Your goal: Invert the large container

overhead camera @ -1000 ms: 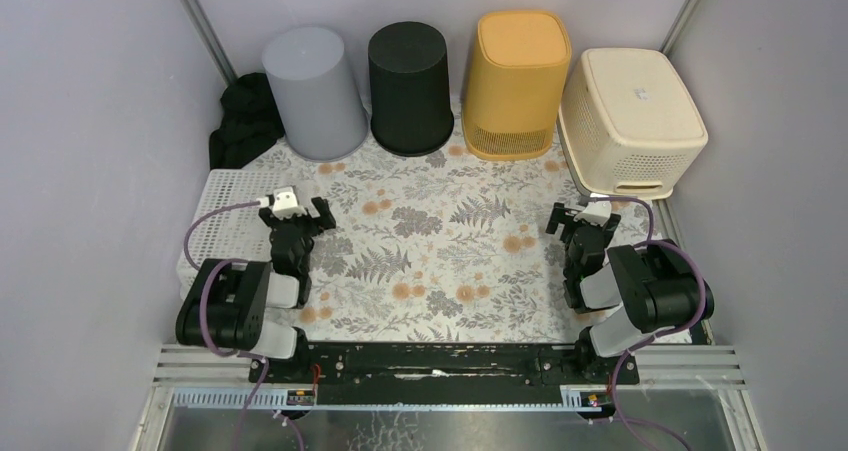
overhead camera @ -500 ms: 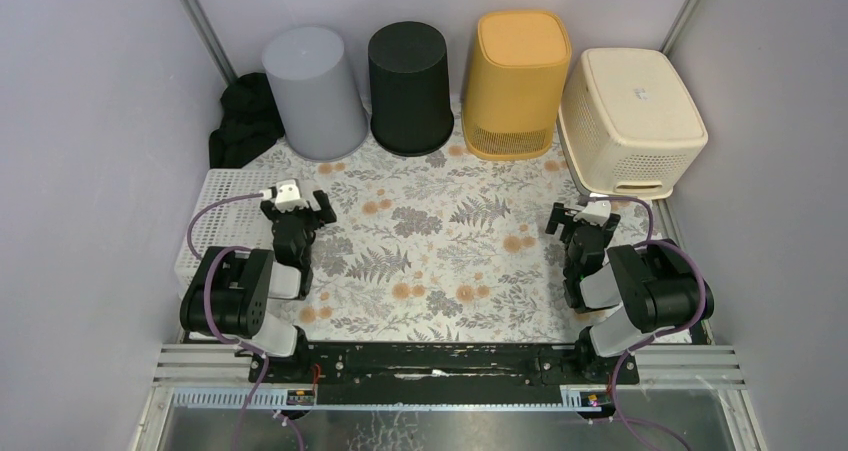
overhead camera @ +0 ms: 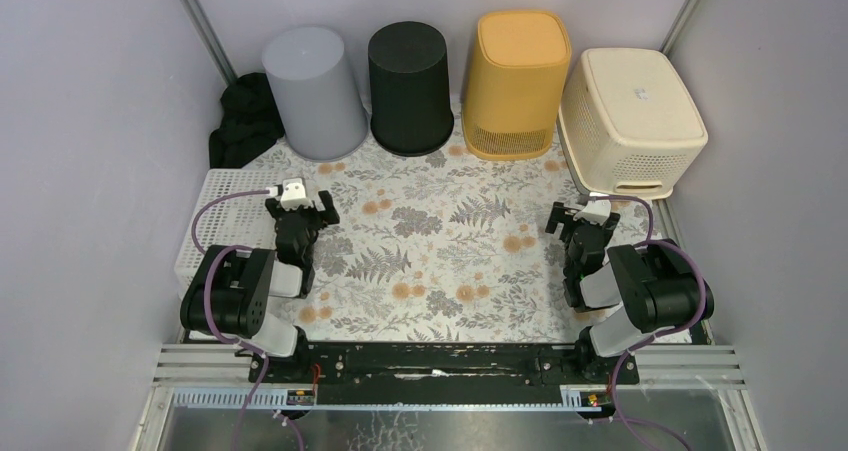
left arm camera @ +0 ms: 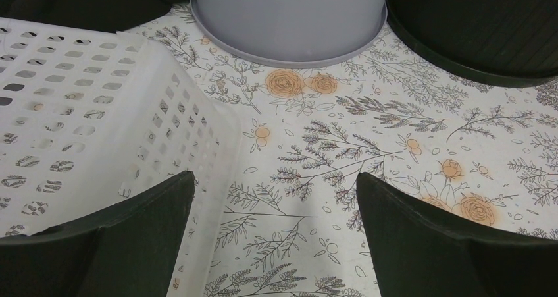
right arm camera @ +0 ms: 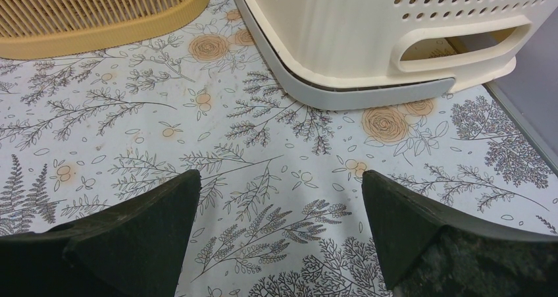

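left claw (overhead camera: pixel 301 211): wide open, holding nothing
right claw (overhead camera: pixel 583 214): wide open too, empty
white basket (overhead camera: pixel 222 187): just left of left claw, bottom up
tip: I'd hook its near rim deep, then roll slowly

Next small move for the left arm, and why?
Probably shift the left gripper slightly left so it straddles the white basket wall. Its jaws are open, that wall lies just beside it, and the back-row bins also stand bottom up.
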`<state>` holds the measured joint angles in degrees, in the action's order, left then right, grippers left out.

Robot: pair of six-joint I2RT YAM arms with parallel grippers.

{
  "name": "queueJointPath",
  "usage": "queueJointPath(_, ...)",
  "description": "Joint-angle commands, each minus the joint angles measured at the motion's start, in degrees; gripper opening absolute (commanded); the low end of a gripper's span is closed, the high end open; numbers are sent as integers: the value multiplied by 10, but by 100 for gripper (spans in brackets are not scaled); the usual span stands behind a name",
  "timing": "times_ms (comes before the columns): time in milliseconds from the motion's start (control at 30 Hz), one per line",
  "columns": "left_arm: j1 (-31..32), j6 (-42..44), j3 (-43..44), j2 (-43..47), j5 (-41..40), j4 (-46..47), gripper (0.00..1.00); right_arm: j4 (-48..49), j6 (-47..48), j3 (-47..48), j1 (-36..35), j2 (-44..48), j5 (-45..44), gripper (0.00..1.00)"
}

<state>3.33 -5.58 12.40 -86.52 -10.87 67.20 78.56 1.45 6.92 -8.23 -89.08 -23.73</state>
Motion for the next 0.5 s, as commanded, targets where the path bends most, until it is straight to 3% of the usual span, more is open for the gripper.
queueJointPath(0, 2, 15, 10, -4, 1, 18, 100, 28, 0, 13, 3, 7, -10, 99)
queueJointPath(467, 2, 15, 9, -4, 0, 19, 100, -4, -6, 26, 7, 10, -5, 99)
